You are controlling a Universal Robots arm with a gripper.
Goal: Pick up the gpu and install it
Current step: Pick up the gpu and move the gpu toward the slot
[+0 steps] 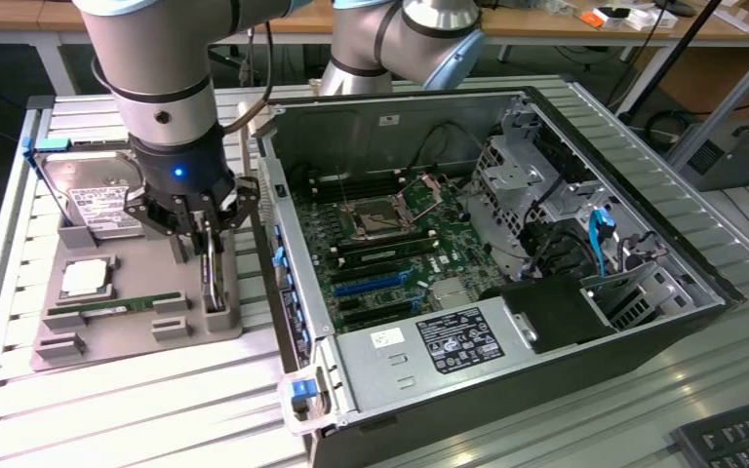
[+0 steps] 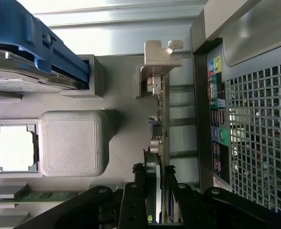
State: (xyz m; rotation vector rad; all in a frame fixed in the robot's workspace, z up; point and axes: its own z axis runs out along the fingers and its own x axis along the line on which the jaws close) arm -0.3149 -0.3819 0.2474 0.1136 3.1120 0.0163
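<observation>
Gripper is clamped on both faces of the gpu, which stands on edge in its slot at the grey holder's edge beside the computer case. Lifting straight up and slowly, card upright, should avoid jamming.

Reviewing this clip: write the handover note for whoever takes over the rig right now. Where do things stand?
Hand: shut on the gpu, down at the grey holder beside the open computer case.
Gpu: upright on its edge, one end in the holder's bracket; not yet lifted.
Done: reach and grip.
Left: lifting it out and installing it in the case. No card sits in the blue slots of the motherboard.
</observation>
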